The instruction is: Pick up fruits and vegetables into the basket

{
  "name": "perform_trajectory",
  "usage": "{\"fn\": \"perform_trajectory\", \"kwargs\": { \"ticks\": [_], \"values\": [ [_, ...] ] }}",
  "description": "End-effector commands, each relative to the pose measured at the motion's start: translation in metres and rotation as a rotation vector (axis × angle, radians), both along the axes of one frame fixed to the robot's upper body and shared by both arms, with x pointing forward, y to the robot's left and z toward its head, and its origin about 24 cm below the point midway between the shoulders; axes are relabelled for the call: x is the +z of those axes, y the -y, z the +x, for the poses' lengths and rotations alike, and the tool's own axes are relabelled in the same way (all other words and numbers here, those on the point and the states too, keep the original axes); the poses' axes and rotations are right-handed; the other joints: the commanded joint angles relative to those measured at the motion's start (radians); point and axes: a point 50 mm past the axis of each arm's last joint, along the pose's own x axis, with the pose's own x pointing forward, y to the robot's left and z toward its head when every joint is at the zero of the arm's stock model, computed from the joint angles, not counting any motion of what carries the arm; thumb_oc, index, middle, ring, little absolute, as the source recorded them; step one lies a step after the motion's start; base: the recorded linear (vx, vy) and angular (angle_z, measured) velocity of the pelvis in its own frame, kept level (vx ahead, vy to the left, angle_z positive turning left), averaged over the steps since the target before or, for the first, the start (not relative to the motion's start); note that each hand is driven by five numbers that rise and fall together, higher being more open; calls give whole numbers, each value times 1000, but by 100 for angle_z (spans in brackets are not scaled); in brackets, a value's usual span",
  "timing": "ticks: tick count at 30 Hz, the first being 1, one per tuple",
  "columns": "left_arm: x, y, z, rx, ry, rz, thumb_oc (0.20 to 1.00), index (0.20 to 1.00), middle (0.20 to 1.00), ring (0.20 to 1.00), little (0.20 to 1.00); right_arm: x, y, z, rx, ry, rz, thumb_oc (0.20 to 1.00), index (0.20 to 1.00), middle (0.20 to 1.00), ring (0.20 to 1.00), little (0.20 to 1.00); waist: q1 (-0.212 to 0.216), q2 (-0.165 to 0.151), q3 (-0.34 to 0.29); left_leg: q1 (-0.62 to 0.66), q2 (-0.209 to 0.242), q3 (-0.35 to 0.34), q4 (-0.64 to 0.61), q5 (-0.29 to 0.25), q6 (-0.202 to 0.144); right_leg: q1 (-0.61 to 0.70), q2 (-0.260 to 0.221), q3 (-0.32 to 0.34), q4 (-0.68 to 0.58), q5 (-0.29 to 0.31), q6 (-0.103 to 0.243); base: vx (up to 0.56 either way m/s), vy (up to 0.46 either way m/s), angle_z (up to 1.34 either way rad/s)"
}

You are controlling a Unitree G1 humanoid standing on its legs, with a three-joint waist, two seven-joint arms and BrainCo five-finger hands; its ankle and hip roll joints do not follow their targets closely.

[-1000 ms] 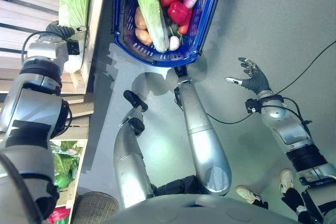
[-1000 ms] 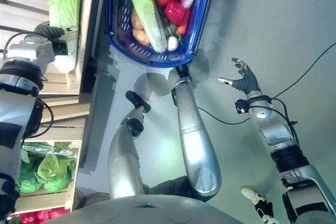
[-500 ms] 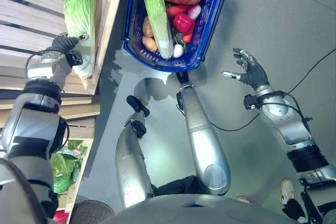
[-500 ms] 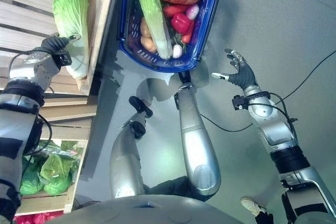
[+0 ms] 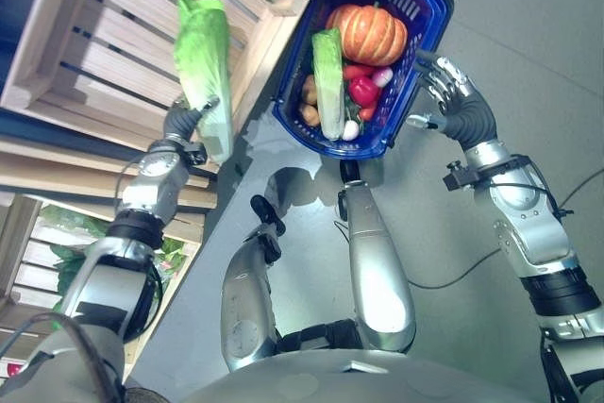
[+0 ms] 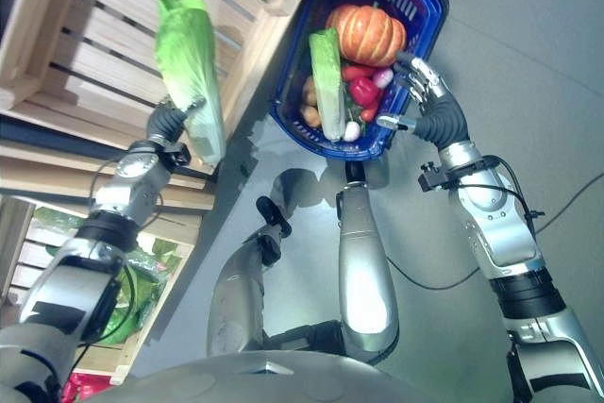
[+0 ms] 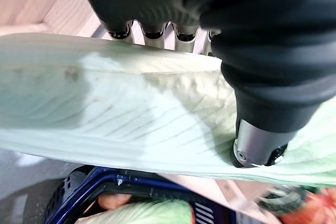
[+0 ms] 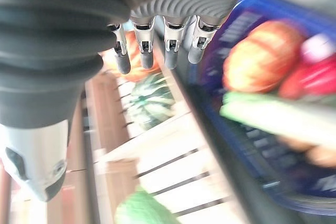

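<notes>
- Beside the wooden slatted crate (image 5: 123, 35), left hand (image 5: 184, 122) is gripping a long green napa cabbage (image 5: 206, 68), fingers curled round it, clear of the crate's edge.
- Right hand (image 5: 458, 106) is hovering spread at the blue plastic basket (image 5: 429, 21) rim.

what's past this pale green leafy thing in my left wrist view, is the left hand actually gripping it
Observer: Yes, the left hand is curled round the long green napa cabbage, held up beside the slatted wooden crate.
Operator: basket near?
Observer: The blue plastic basket sits on the floor to the cabbage's right, already holding an orange pumpkin and another cabbage.
Operator: right hand?
Observer: The right hand hovers open at the basket's right rim.
</notes>
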Motion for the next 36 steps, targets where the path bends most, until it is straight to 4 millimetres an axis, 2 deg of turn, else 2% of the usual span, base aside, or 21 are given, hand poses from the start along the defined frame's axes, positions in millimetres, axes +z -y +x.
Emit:
{"fn": "perform_trajectory", "kwargs": {
  "ticks": [1,2,5,10,15,19,22,24,30,36],
  "values": [
    [31,0,-5,41,225,123,200,200,200,200,200,14,-15,-3,97,32,155,1000,1000,1000,1000,1000,20,-1,-34,12,-19,16,95,-94,38,87,8,0,-88,-23,19,-71,-96,18],
    [42,6,-7,27,284,161,200,200,200,200,200,18,-24,-2,127,28,187,1000,1000,1000,1000,1000,39,-4,-34,22,-19,20,81,-65,48,107,3,-17,-109,10,11,-70,-124,14],
    [63,20,-12,5,394,251,200,200,200,200,200,21,-48,2,175,12,246,1000,1000,1000,1000,1000,80,-14,-37,75,-27,-4,65,-66,53,184,-9,-45,-131,17,11,-2,-112,29],
    [81,37,-23,-1,556,424,200,200,200,200,200,12,-77,6,246,-91,420,1000,1000,1000,1000,1000,143,-47,-88,138,-32,-36,35,-70,56,292,-18,-90,-192,33,19,70,-167,24],
    [97,59,-30,-39,680,536,200,200,200,200,200,10,-101,6,327,-146,532,1000,1000,1000,1000,1000,187,-73,-130,193,-33,-60,5,-79,59,381,-16,-119,-255,51,34,67,-139,24],
    [99,74,-34,-83,715,550,200,200,200,200,200,3,-120,6,354,-211,564,1000,1000,1000,1000,1000,217,-95,-174,237,-33,-72,-22,-88,63,449,-11,-135,-309,63,47,84,-100,19],
    [98,78,-35,-95,718,556,200,200,200,200,200,2,-123,6,352,-224,565,1000,1000,1000,1000,1000,221,-98,-182,248,-34,-72,-32,-89,63,461,-11,-137,-320,66,49,61,-36,8],
    [97,91,-37,-148,728,611,200,200,200,200,200,-7,-132,6,349,-303,588,1000,1000,1000,1000,1000,233,-110,-219,289,-34,-73,-58,-97,65,506,-10,-142,-352,69,61,153,-51,6],
    [94,111,-39,-214,741,686,200,200,200,200,200,-20,-146,7,338,-427,651,1000,1000,1000,1000,1000,245,-119,-255,329,-36,-70,-73,-113,68,549,-12,-146,-381,73,74,73,-8,8],
    [85,126,-40,-280,712,765,200,200,200,200,200,-31,-154,11,251,-493,629,1000,1000,1000,1000,1000,249,-122,-277,356,-37,-66,-85,-123,72,572,-13,-145,-396,76,84,29,6,2]
  ]
}}
